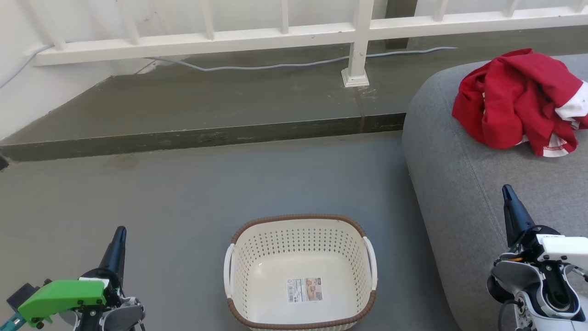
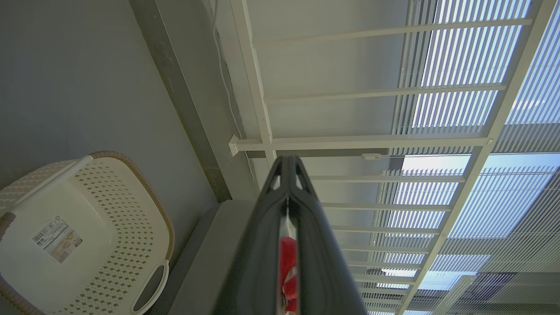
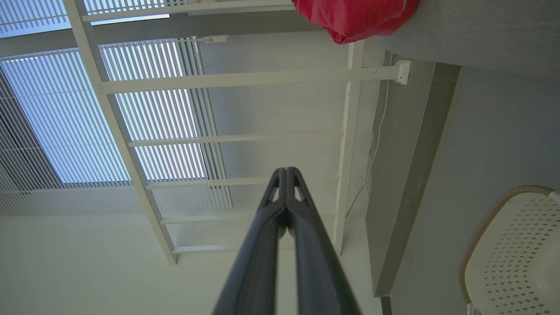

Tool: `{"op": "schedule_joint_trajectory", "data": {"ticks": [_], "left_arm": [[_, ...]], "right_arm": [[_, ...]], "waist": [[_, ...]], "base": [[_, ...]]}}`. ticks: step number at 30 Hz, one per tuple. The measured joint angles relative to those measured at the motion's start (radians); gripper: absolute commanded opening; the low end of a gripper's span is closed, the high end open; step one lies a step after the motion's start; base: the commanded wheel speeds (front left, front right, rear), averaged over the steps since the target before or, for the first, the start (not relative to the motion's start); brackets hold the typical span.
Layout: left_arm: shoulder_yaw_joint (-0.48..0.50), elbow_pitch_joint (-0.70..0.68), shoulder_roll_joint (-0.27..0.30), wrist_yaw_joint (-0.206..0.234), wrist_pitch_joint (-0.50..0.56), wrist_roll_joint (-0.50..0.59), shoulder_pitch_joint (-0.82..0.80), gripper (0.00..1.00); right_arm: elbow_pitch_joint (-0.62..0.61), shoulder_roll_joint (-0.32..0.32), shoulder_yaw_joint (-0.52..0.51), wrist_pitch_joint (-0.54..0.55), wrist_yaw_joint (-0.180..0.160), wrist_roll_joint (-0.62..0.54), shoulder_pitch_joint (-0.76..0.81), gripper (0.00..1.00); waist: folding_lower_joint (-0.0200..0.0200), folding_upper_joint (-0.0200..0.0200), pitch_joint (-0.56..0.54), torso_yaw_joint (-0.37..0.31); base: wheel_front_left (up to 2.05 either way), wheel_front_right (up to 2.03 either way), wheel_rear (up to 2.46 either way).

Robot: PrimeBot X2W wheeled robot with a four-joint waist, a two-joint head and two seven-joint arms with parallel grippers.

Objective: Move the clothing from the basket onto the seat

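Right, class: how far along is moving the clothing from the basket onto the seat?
Done: the clothing lies heaped on the seat, and the basket holds just its label. In hand: nothing; left gripper and right gripper have shut, bare fingers. Left: apparently nothing.

The clothing point(image 1: 510, 101) is soft red cloth, the seat point(image 1: 459, 197) matt grey woven fabric, the basket point(image 1: 298, 243) smooth cream perforated plastic with a brown woven-look rim and paper label point(image 1: 304, 289), the floor point(image 1: 183, 193) dull grey concrete
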Motion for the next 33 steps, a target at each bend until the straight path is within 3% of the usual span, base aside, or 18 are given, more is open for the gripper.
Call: {"op": "schedule_joint_trajectory", "data": {"ticks": [33], "left_arm": [[0.006, 0.001, -0.001, 0.000, 0.003, 0.000, -0.001, 0.00]], "right_arm": [[0.000, 0.000, 0.000, 0.000, 0.000, 0.000, 0.000, 0.00]], "waist": [[0.0000, 0.0000, 0.000, 0.000]], "base": [[0.00, 0.00, 0.00]]}}
